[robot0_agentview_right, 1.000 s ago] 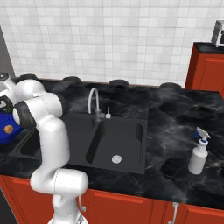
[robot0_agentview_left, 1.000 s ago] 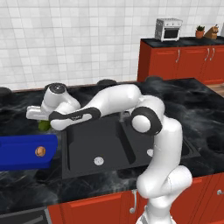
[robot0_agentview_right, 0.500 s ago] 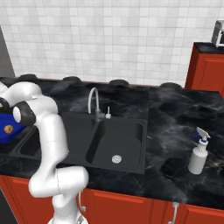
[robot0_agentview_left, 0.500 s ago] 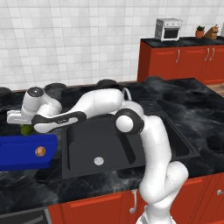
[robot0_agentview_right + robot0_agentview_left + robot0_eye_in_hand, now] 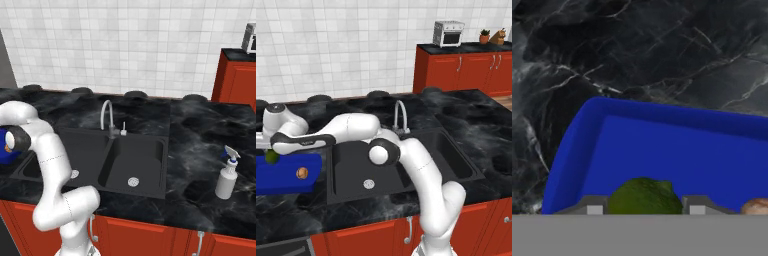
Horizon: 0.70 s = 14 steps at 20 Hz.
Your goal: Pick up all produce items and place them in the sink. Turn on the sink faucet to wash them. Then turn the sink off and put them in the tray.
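The gripper [image 5: 267,150] hangs over the left end of the blue tray [image 5: 286,180], which sits on the black marble worktop [image 5: 476,120] just left of the double-basin sink [image 5: 406,165]. In the hand view the dark green ball [image 5: 644,196] sits squarely between the two fingertips [image 5: 594,206]; the jaws stand part-open with the ball between them, but whether they press on it or have let go cannot be told. In the left base view the same green ball [image 5: 272,157] shows just under the hand, above the tray floor.

Tray contents: the tan-brown lumpy piece [image 5: 302,173] lies on the tray floor, towards its right end, apart from the green ball. Both sink basins hold nothing but their silver drains [image 5: 132,181]. No water shows at the gooseneck faucet [image 5: 107,118].

Handling, as judged: the green ball looks small, light, firm and smooth-skinned, so it is likely to roll once set down on the flat floor; the low walls should stop it. Best taken across its widest part, jaws on opposite sides. The tan piece looks lumpy and less prone to roll.

A spray bottle [image 5: 226,173] stands far right on the worktop.
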### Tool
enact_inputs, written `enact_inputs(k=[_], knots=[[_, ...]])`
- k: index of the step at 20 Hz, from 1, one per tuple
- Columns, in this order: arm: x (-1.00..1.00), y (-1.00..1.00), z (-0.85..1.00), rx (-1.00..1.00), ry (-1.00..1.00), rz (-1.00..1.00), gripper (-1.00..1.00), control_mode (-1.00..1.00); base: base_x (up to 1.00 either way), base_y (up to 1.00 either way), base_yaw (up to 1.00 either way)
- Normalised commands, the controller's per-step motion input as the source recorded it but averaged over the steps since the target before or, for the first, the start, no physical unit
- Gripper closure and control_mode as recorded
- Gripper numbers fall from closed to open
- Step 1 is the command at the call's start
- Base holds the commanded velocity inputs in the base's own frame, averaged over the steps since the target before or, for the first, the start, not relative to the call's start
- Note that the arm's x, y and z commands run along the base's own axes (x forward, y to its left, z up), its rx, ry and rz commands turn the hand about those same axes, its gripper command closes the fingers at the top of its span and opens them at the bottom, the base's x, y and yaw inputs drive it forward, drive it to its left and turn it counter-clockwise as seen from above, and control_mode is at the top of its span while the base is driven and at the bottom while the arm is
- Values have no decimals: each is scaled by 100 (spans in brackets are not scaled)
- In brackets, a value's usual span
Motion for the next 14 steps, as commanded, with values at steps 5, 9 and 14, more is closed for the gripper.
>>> enact_inputs(k=[5,9,14], knots=[[0,18,-45,-2,11,3,100,-100,0,0,0],[0,4,-53,-2,5,4,100,-100,0,0,0],[0,1,-48,-4,3,4,100,-100,0,0,0]])
